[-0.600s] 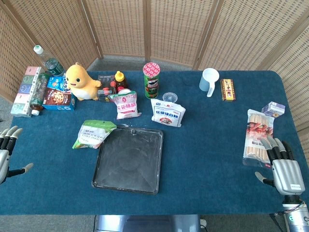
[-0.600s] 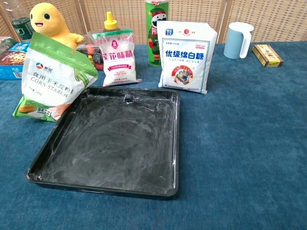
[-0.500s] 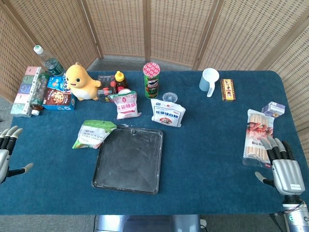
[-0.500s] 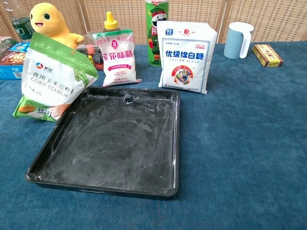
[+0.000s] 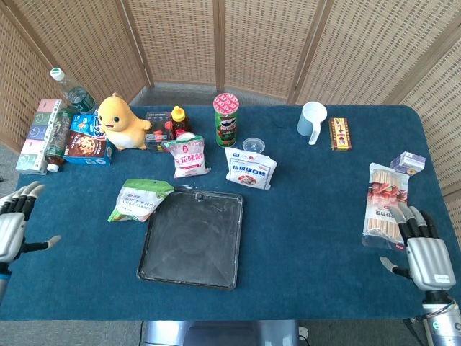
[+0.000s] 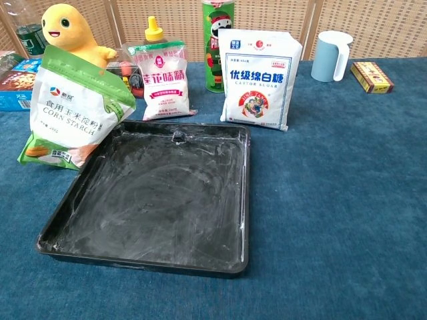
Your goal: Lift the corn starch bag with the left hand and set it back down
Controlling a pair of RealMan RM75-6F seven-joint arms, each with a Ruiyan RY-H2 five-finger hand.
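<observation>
Two hands in play, and only one has budged: the left hand [image 5: 14,225] sat further out at the table's left edge a moment ago and has now slid inward and a touch down, its thumb now reaching out over the blue cloth. That reads to me as the opening reach, the approach only just starting. Fingers first: on the left they are spread wide, thumb sticking out sideways, nothing in them and nothing touched except perhaps the table edge, which I cannot make out. Over on the right, the right hand [image 5: 421,254] is where it was, fingers fanned apart and empty, fingertips above the packet of sticks [image 5: 385,204] at the table's right side. Moving outward to the prize: the corn starch bag [image 5: 139,200] stands well apart from the left hand, leaning against the upper left corner of the black tray [image 5: 170,268]; from the chest camera it is tilted, label facing us, its lower edge on the cloth and its right side touching the tray's rim. Behind it stand the yellow plush toy [image 5: 119,122] and a pink-printed bag [image 5: 189,156], with a white sugar bag [image 5: 250,168] further right. Nothing lifted yet; my call is the hand has the whole gap across the cloth to cover before any grasp.
</observation>
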